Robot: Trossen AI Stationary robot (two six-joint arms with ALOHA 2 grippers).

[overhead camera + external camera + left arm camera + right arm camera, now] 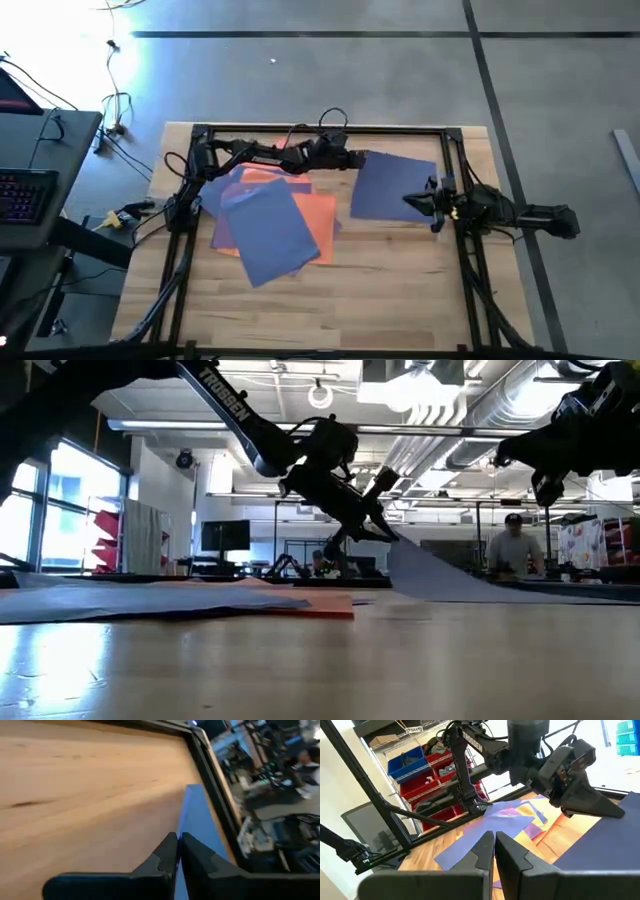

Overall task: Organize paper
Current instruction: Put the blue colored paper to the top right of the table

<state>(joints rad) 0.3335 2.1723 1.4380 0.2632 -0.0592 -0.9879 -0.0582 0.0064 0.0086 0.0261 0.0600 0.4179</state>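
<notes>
A blue sheet of paper (393, 187) lies at the table's far right, its far left corner raised. My left gripper (357, 160) reaches along the far edge and is shut on that sheet. My right gripper (416, 203) hangs shut above the sheet's right part, lifted off the table in the low view (545, 485), with nothing between its fingers (494, 838). Left of centre, a loose pile lies flat on the wood: a blue sheet (271, 228) on top of orange (318, 215) and purple (224, 232) ones. My left gripper pinches the blue sheet at its far left corner (183, 829) between the two fingers; one layer shows. The fingers (382, 528) come from the table's left, slanting down. That corner is lifted, and the sheet slopes down to the right until it rests on the table (520, 596).
A black frame (320, 130) runs along the table's far edge and down both sides. Bare wood (330, 300) fills the near half of the table. Beyond the table, a person (512, 545) stands in the room.
</notes>
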